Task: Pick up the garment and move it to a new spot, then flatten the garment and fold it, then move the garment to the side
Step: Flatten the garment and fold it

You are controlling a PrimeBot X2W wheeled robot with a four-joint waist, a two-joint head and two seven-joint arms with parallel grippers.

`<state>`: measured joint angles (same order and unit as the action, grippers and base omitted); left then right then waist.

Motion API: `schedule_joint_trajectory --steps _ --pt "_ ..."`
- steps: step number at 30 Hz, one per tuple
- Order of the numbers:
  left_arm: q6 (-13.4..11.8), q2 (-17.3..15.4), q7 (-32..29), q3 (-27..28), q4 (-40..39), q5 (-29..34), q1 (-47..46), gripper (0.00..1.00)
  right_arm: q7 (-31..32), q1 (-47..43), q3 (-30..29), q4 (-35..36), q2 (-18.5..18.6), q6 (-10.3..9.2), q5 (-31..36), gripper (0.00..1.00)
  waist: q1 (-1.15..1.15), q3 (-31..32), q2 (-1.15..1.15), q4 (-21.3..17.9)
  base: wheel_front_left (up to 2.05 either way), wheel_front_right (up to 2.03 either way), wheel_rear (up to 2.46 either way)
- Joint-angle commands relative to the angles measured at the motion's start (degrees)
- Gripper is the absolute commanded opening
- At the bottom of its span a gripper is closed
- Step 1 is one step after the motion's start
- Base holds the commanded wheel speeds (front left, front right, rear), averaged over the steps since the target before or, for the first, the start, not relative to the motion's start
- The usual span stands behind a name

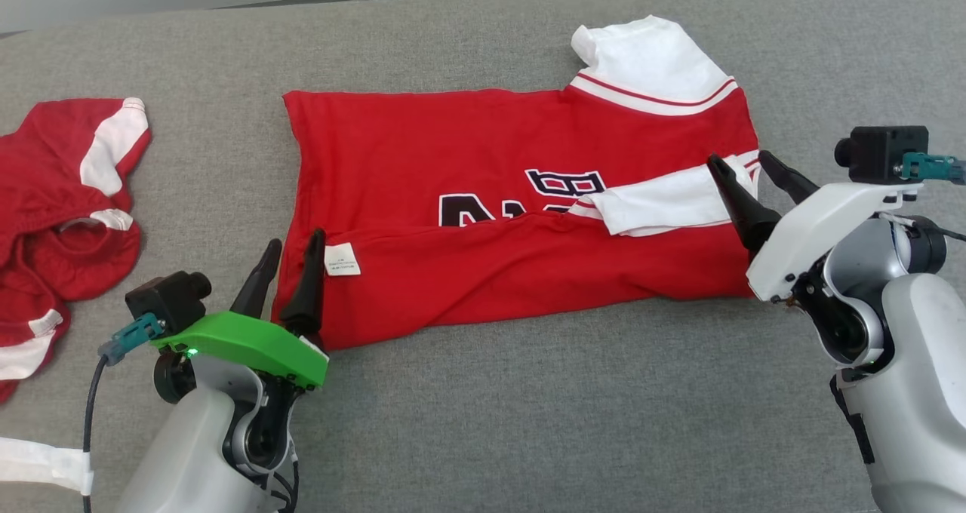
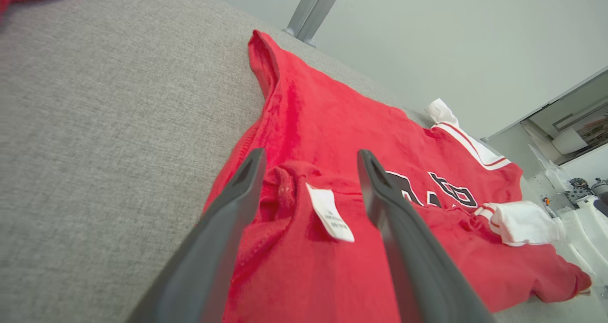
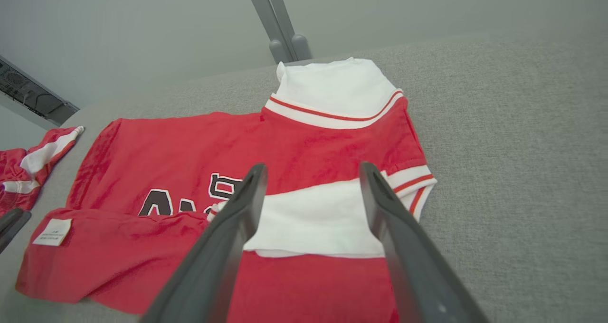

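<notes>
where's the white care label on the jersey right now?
Head view, lower left of centre: the white care label lies on the red jersey, on its folded-over near edge by the left corner, just right of the open left tool.

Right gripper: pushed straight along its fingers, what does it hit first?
Probably the white sleeve folded across the red jersey shirt, lying just ahead of the right gripper's open fingertips. Depth is unclear, so it might land on red cloth just beyond.

Half-hidden black letters (image 1: 562,175) on the garment (image 1: 453,136); illegible print on its white tag (image 1: 342,259)
</notes>
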<state>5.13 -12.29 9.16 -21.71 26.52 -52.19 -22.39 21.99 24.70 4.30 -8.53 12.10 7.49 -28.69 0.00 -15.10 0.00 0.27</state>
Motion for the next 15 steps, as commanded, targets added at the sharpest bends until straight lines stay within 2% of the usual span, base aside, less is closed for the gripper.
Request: schedule_joint_trajectory --steps 1,6,10,15 --pt "0.4 -0.8 1.0 -0.1 -0.1 1.3 0.2 1.0 -0.1 -1.5 0.0 0.9 0.7 0.0 -0.5 1.0 0.0 0.5 0.0 -0.2 0.0 0.0 0.0" --pt "-2.6 -2.7 3.9 -1.3 -1.7 6.1 3.0 1.0 2.4 -5.8 -2.2 3.4 2.0 0.0 1.4 1.0 0.0 1.3 0.0 -0.7 0.0 0.0 0.0" --pt "-7.4 -3.8 5.0 -3.3 -2.6 12.5 5.4 1.0 5.7 -9.5 -4.9 4.5 1.0 0.0 4.2 1.0 0.0 1.7 0.0 -1.2 0.0 0.0 0.0" --pt "-13.3 -4.0 5.4 -5.6 -1.3 18.2 6.3 1.0 8.4 -11.3 -7.8 4.7 -2.3 0.0 7.4 1.0 0.0 1.9 0.0 -1.7 0.0 0.0 0.0"
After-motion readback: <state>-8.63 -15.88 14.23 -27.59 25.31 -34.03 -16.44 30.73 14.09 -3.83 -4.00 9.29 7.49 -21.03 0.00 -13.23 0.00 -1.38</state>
